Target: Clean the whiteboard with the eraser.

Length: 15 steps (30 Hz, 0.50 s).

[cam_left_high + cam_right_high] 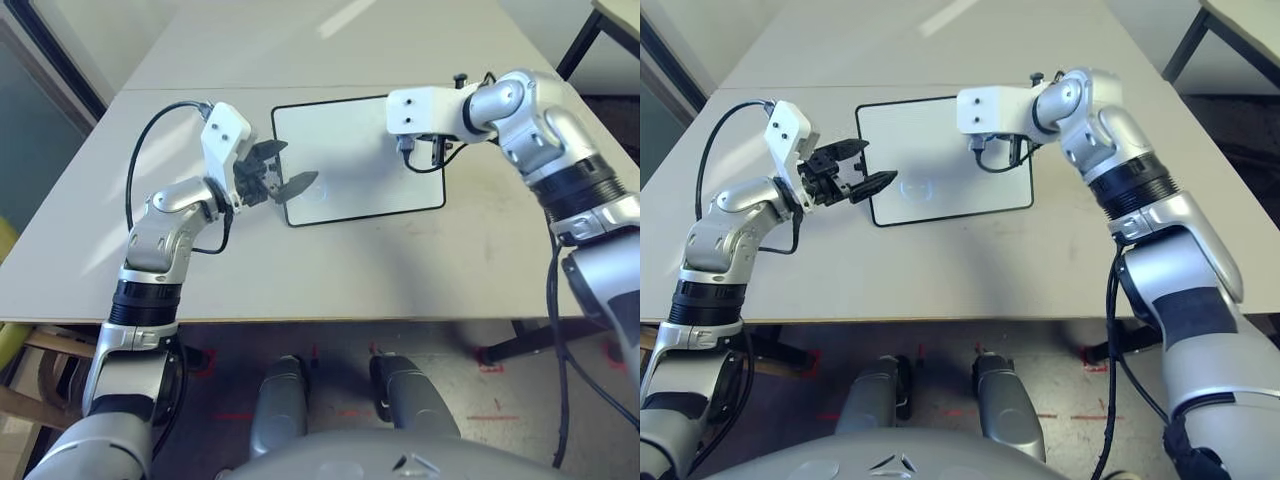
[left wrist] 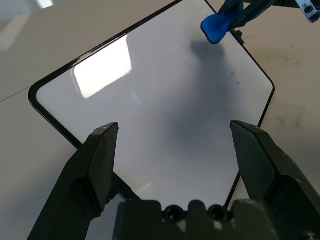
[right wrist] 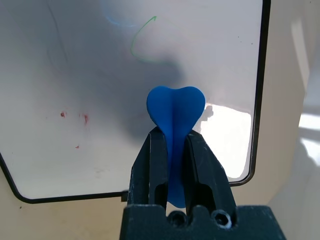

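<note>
The whiteboard [image 1: 350, 185] lies flat on the table, glossy white with a thin black frame. In the right wrist view it [image 3: 75, 75] carries a few small red specks, a thin green curve and a faint blue smear. My right gripper [image 3: 173, 134] is shut on the blue eraser [image 3: 175, 107], which hangs just above the board's right part and casts a shadow on it. The eraser [image 2: 216, 27] also appears in the left wrist view. My left gripper [image 1: 298, 165] is open and empty, hovering over the board's left edge with its fingers [image 2: 100, 145] spread wide.
The beige table [image 1: 330, 270] has its front edge close to me. A seam to a second table [image 1: 300, 40] runs behind the board. A black cable [image 1: 140, 150] loops from my left wrist. Dark furniture legs [image 1: 580, 40] stand at the far right.
</note>
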Available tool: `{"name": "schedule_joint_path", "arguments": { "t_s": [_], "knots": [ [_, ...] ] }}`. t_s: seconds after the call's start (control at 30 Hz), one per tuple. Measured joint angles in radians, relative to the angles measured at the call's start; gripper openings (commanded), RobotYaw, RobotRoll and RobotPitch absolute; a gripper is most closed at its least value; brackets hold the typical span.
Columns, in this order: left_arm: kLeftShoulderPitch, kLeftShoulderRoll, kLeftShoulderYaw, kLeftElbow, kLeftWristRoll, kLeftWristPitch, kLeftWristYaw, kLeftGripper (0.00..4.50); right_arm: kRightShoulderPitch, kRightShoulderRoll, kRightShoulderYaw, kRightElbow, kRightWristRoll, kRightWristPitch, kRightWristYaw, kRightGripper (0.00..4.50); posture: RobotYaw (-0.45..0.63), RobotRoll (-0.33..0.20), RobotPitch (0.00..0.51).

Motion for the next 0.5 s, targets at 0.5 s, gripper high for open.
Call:
{"name": "schedule_joint_path", "arguments": {
  "t_s": [0.5],
  "knots": [
    [0.011, 0.006, 0.004, -0.007, 0.000, 0.001, 0.012, 4.50, -0.072, 0.068, 0.029, 0.228, -0.053, -0.121, -0.056, 0.21, -0.07, 0.000, 0.098]
  ]
}}
